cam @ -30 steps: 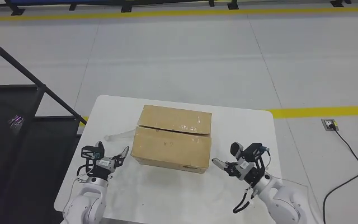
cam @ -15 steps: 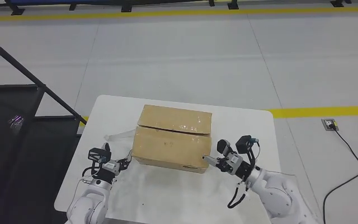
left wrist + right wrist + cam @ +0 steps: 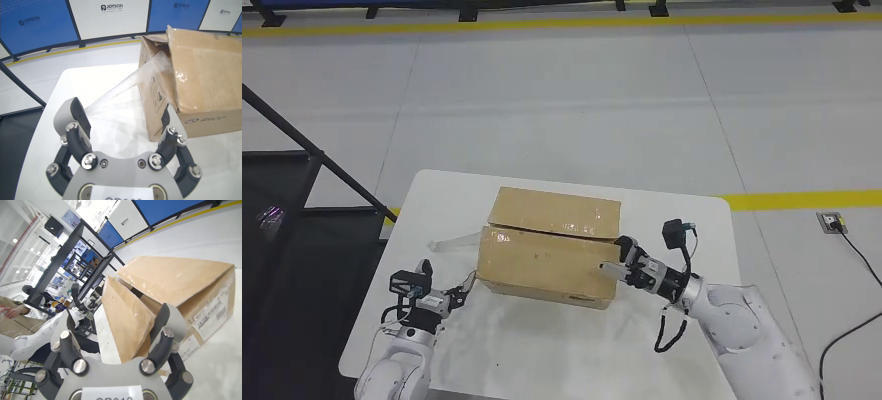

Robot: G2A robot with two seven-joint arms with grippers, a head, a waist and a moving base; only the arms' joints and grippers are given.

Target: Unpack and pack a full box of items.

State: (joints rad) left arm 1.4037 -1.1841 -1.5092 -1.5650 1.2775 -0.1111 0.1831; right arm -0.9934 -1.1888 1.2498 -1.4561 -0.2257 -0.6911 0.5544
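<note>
1. The right pincer [image 3: 117,313] has its jaws spread wide and grips nothing. It stands at the right near corner of the box [image 3: 552,250]. The right end of the near top flap [image 3: 128,313] lies between its two fingers. One finger [image 3: 168,317] sits against that flap's end edge, by the box's right end face. The other finger stands apart from the cardboard on the near side.
2. The left pincer [image 3: 121,106] also has its jaws spread wide and grips nothing. It hangs low over the bench [image 3: 672,220], just off the box's left near corner. One of its fingers is just beside that corner; contact cannot be told.
3. A clear plastic strip [image 3: 121,87] runs from under the flaps at the box's left end, slanting down toward the bench's left edge. It ends near the left pincer's other finger; whether it touches that finger cannot be told.
4. The box is brown cardboard and stands upright on the middle of the bench. Its long axis runs left to right, nearly parallel to the bench's near edge, with the right end slightly nearer that edge.
5. The seam between the top flaps follows the long axis. At the right end the near top flap is lifted a little, and a dark gap shows beside the far flap.
6. A printed label [image 3: 209,315] is stuck on the box's right end face.
</note>
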